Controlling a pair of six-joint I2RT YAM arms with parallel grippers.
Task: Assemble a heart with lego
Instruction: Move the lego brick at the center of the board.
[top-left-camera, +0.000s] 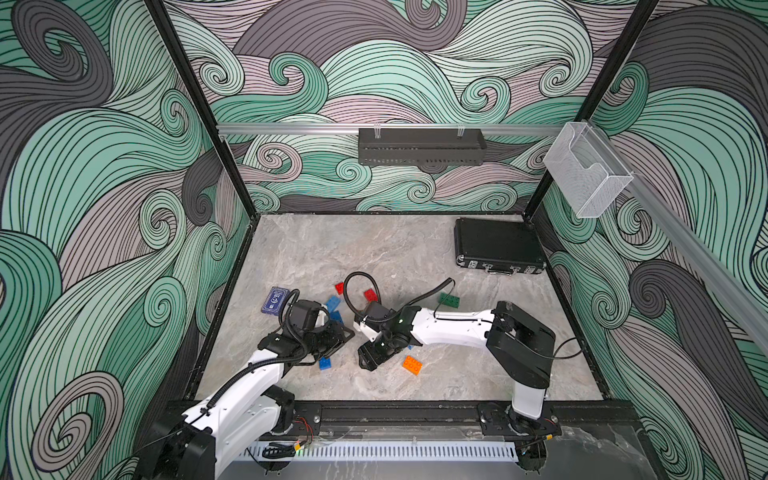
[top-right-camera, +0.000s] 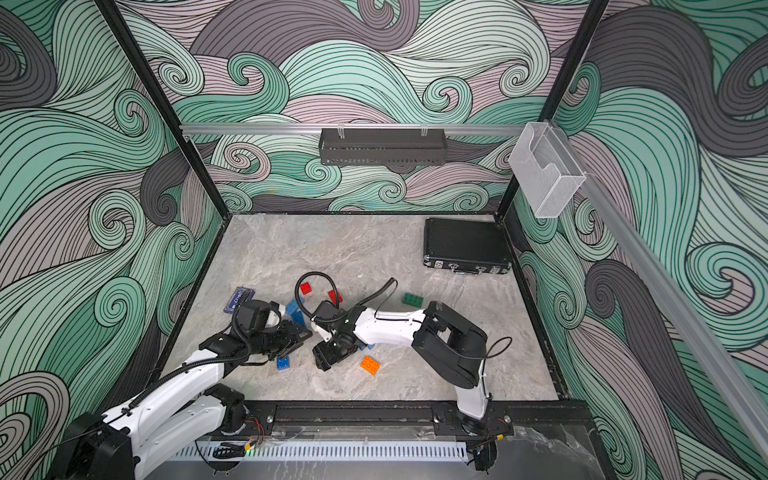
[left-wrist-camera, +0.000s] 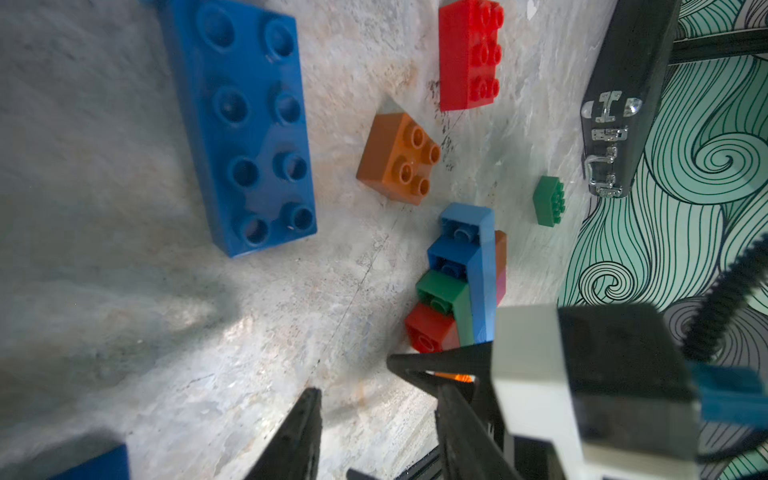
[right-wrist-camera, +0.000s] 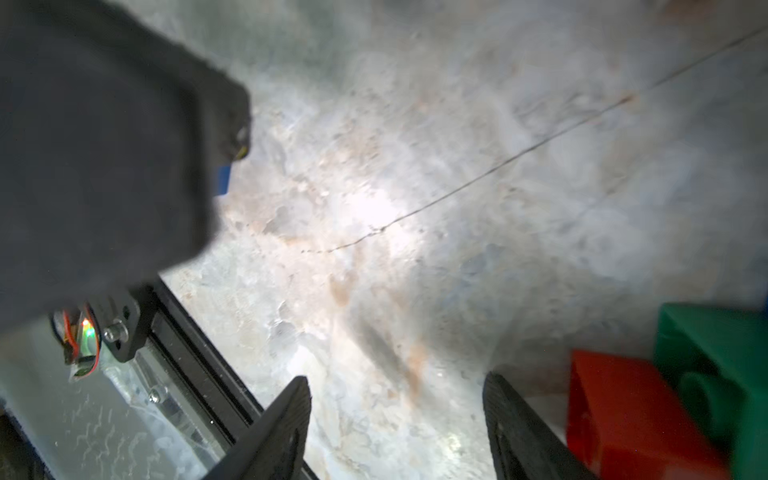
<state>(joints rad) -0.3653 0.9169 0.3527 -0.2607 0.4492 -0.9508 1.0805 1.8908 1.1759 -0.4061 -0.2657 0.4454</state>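
The right gripper (right-wrist-camera: 397, 380) stood open and empty, one finger just beside the stepped cluster of joined red, green and blue studded plastic bricks (left-wrist-camera: 461, 270) on the grey marbled tabletop (left-wrist-camera: 124, 311). The left gripper (left-wrist-camera: 378, 399) gaped empty nearby. Light, rigid, slick bricks, likely; best pinched across flat side walls.

Two robot arms (top-left-camera: 249, 382) (top-left-camera: 449, 326), one black case (top-left-camera: 498, 245), one card box (top-left-camera: 275, 300), over ten lego bricks (top-left-camera: 412, 365)
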